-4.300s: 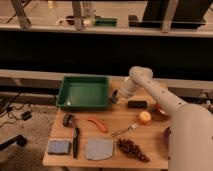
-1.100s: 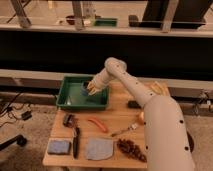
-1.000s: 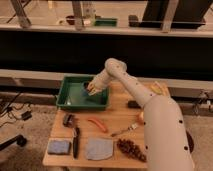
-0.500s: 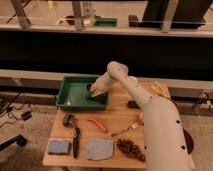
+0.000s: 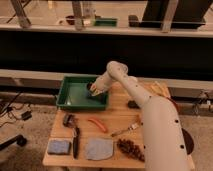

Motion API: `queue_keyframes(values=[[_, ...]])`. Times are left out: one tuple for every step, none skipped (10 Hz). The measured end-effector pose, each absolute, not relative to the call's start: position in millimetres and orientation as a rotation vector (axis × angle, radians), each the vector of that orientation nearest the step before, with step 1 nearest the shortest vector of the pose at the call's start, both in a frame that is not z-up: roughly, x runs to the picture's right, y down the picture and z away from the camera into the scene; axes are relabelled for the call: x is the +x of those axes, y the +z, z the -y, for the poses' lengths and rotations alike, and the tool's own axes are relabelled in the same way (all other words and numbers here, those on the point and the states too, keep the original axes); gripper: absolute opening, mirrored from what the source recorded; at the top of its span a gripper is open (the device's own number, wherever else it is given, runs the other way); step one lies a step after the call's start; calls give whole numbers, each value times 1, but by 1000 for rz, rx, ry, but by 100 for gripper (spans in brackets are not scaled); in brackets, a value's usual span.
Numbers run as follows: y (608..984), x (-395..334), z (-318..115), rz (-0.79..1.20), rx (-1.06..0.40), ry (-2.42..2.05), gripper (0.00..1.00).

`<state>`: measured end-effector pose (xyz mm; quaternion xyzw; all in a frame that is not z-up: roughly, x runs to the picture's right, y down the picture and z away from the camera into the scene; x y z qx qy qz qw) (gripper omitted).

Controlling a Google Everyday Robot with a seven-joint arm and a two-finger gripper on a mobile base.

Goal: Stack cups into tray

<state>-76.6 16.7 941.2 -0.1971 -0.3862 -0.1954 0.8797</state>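
Gripper (image 5: 94, 90) lower vs 1 s ago, at tray (image 5: 70, 95) R end; grip state unclear.

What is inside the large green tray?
The gripper reaches into the right side of the tray. Whatever lies beneath the gripper is hidden by it.

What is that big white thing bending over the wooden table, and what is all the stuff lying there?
The white thing is a robot arm, filmed by one camera looking down on the table. At its end is the gripper, a pair of jaws, over the right end of the green tray. Whether it holds anything I cannot tell. A small dark block lies on the wood right of the tray. Nearer lie a blue sponge and a grey cloth.
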Motion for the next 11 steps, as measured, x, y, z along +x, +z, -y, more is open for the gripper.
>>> queue_keyframes(values=[[940,-78,-15,807,-405,-410,0],[938,-81,-14,810,-401,-412,0],[936,-83,-12,813,-396,-416,0],[934,-84,-12,813,-394,-418,0],[934,-84,-12,813,-394,-421,1],[934,-84,-12,809,-396,-422,4],[934,-83,-12,809,-397,-421,4],[934,-83,-12,809,-397,-420,8],[934,-83,-12,809,-397,-420,16],[934,-83,-12,809,-397,-421,26],[934,-83,-12,809,-397,-421,37]])
